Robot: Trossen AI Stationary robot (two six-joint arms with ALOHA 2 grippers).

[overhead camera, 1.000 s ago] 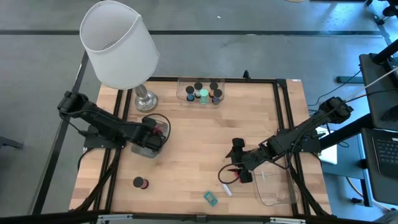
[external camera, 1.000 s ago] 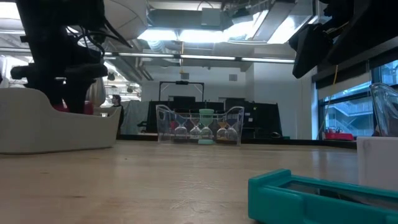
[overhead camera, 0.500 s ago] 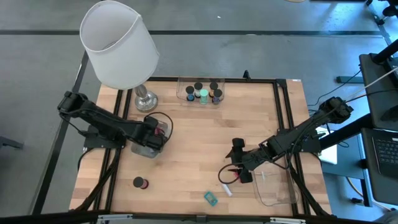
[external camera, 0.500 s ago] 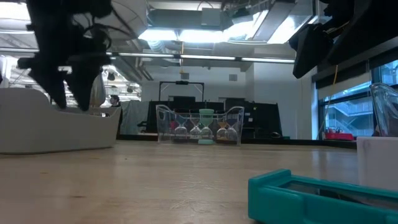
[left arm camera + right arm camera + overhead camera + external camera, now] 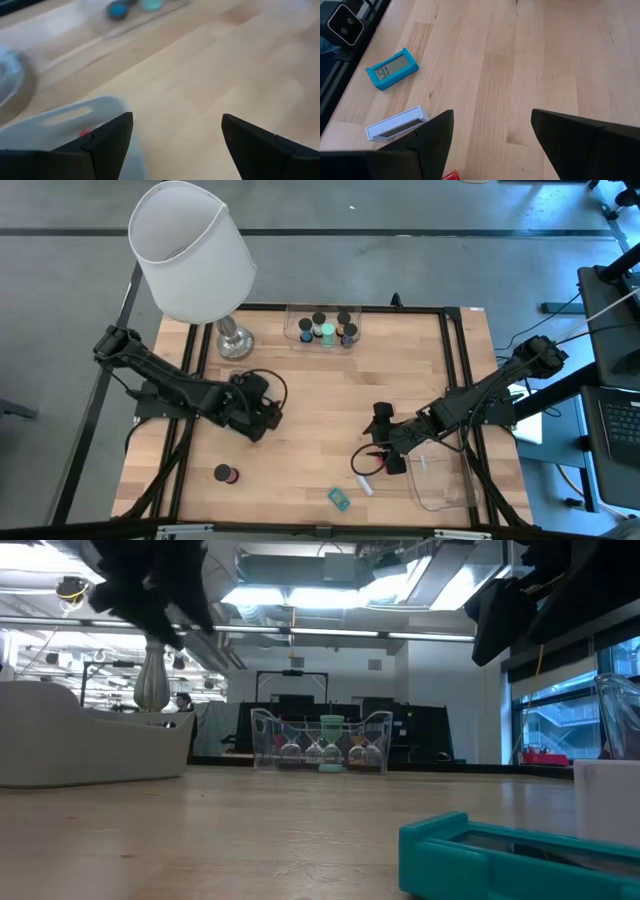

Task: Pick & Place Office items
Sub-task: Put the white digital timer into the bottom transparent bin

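You are partway through, by my reading. At 12 o'clock on the table [image 5: 330, 410] the far tray [image 5: 322, 328] already holds a cluster of dark cylinders [image 5: 321, 327] with coloured tops, and in the left wrist view a tray at 9 o'clock [image 5: 65, 127] shows a small red piece [image 5: 85, 133] inside it. Several items look to be left loose: a dark cylinder with a red end [image 5: 225, 473] at 7 o'clock, a teal clock [image 5: 339, 499] at 6 o'clock, a white stick [image 5: 364, 485] just beside it toward 5 o'clock, and a red piece [image 5: 377, 450] close to the right gripper. The near tray [image 5: 440, 480] at 5 o'clock looks empty as far as you can see from above. Your left gripper [image 5: 262, 412] hovers at 9 o'clock, over the table just right of the left tray's place, its fingers [image 5: 107, 142] spread wide and holding nothing. Your right gripper [image 5: 492, 135] waits at 4 o'clock, beside the near tray, likewise spread and empty, its fingers [image 5: 432, 137] framing bare wood with the white stick [image 5: 397, 124] and the teal clock [image 5: 392, 69] ahead of it. Both arms are free, so the nearest loose items to the right gripper would be a fair next pick. The only writing is on the clock's display, which seems to show digits like "16", or "91" turned about; you cannot trust that reading. I see no brands or labels elsewhere.
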